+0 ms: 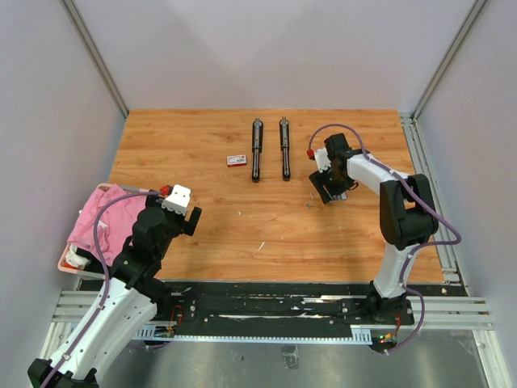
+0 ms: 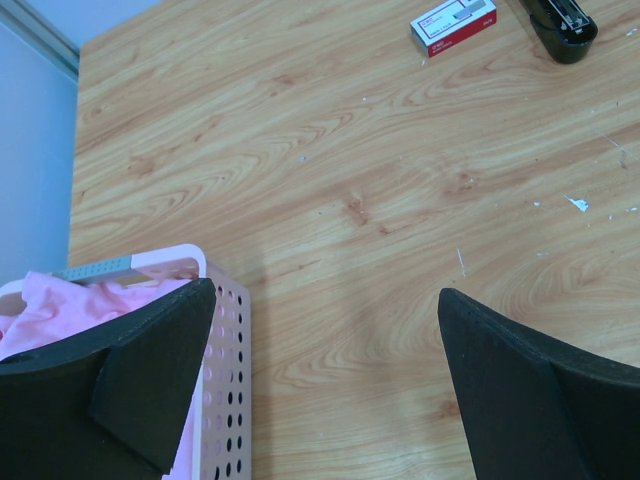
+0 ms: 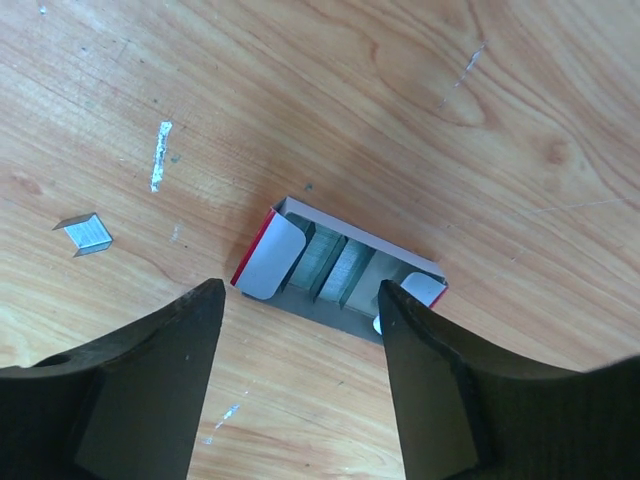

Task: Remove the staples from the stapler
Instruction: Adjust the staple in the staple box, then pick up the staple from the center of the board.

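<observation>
Two long black stapler pieces (image 1: 255, 149) (image 1: 284, 149) lie side by side at the back of the table; the end of one (image 2: 562, 22) shows in the left wrist view. My right gripper (image 3: 300, 290) (image 1: 326, 192) hangs open to their right, nothing between its fingers. Just beyond its fingertips lies an open red-and-white box (image 3: 262, 252) holding silvery staples (image 3: 340, 268) in strips. A loose staple bit (image 3: 85, 233) lies to the left of it. My left gripper (image 2: 325, 290) (image 1: 187, 217) stands wide open over bare wood at the near left.
A closed small red-and-white box (image 1: 237, 160) (image 2: 452, 25) lies left of the stapler pieces. A pink perforated basket (image 2: 228, 340) (image 1: 68, 259) with pink cloth sits at the table's left edge, beside my left finger. Small white flecks (image 3: 160, 155) dot the wood.
</observation>
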Available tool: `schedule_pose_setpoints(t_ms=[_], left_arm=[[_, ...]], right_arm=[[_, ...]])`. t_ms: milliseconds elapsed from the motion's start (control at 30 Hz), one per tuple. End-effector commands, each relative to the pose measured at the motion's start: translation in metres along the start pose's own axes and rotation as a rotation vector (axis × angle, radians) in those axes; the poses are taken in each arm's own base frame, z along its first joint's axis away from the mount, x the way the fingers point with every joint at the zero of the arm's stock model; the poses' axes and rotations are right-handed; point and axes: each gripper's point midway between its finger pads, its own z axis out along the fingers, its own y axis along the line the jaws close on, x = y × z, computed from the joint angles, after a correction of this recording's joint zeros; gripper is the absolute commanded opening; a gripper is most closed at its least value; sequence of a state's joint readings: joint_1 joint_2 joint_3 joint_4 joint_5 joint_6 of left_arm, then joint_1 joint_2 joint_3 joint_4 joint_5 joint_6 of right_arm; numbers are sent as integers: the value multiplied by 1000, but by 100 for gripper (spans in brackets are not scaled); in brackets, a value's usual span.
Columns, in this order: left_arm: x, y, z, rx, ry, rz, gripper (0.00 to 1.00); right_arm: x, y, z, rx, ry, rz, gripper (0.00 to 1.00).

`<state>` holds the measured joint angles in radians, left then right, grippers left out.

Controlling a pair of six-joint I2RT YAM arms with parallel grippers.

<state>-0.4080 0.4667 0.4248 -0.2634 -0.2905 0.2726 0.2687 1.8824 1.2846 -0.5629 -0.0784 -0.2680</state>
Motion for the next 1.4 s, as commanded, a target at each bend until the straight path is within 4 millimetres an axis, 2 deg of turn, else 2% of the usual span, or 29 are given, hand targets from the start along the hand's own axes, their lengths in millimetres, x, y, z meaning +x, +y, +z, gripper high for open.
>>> schedule_pose_setpoints(t_ms=[0, 167, 300, 467, 667, 967, 1367], left_arm=[[-4, 0, 2, -2, -23, 0, 98], [-3, 0, 3, -3, -20, 0, 98], [-3, 1, 2, -6, -21, 0, 98], [-5, 2, 2, -8, -24, -2, 98], [-5, 2, 1, -8, -27, -2, 98], [-5, 2, 1, -8, -27, -1, 98], [-5, 2, 1, -9, -28, -1, 98]], right_arm=[[-23, 3, -33, 15, -81, -50, 67], [-32, 10, -48, 5, -131, -106, 72], [-37, 31, -52, -65, -163, -167, 72], [-39, 56, -48, -109, -161, -248, 73], [-34, 76, -33, -99, -107, -363, 75], [-22, 73, -11, -33, -7, -413, 75], [-18, 58, -2, 46, 44, -419, 75]])
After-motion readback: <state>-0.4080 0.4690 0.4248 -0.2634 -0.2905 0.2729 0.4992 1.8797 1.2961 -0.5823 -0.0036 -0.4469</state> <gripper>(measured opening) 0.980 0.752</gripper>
